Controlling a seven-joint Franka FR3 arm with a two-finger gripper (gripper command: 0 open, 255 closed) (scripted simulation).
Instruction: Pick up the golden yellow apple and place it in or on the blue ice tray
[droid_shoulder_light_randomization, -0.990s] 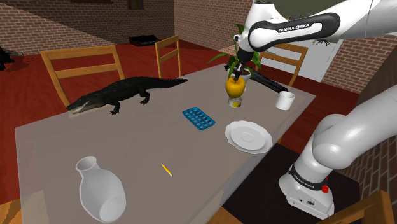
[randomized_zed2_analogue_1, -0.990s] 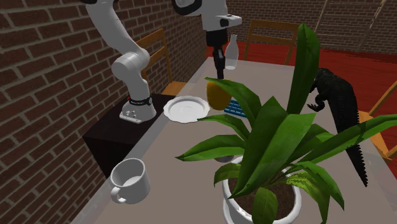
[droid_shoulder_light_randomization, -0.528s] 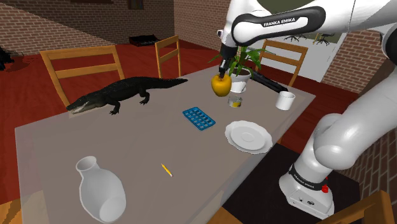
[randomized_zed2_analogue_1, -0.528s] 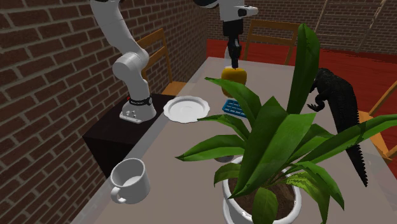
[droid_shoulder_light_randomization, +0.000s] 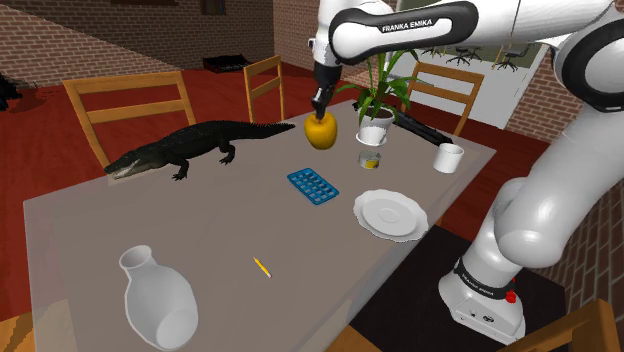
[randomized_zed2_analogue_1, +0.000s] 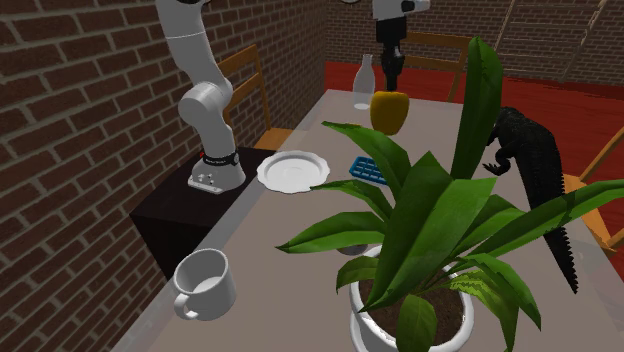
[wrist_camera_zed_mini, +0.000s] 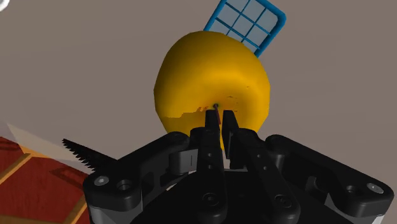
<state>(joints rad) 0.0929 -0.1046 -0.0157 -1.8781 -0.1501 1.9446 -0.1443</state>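
Note:
The golden yellow apple (droid_shoulder_light_randomization: 320, 131) hangs in the air above the grey table (droid_shoulder_light_randomization: 150, 220), with my gripper (droid_shoulder_light_randomization: 319, 111) shut on its stem from above. In the wrist view the two black fingers (wrist_camera_zed_mini: 212, 125) clasp the stem on top of the apple (wrist_camera_zed_mini: 210, 83), and the blue ice tray (wrist_camera_zed_mini: 248, 22) lies on the table beyond it. In the shoulder view the ice tray (droid_shoulder_light_randomization: 312, 185) lies flat below the apple and a little nearer the camera. In the second exterior view the apple (randomized_zed2_analogue_1: 389, 111) hangs under the gripper (randomized_zed2_analogue_1: 388, 85), above the ice tray (randomized_zed2_analogue_1: 364, 169), which leaves partly hide.
A dark crocodile figure (droid_shoulder_light_randomization: 190, 146) lies along the table's far side. A potted plant (droid_shoulder_light_randomization: 376, 110), a small jar (droid_shoulder_light_randomization: 369, 158), a white mug (droid_shoulder_light_randomization: 449, 157) and a white plate (droid_shoulder_light_randomization: 390, 213) stand to the shoulder view's right. A white vase (droid_shoulder_light_randomization: 157, 296) and a pencil (droid_shoulder_light_randomization: 262, 267) lie near the front edge.
The gripper has lifted the apple and carried it toward the shoulder view's left, away from the plant and jar, to a place above the table near the ice tray.

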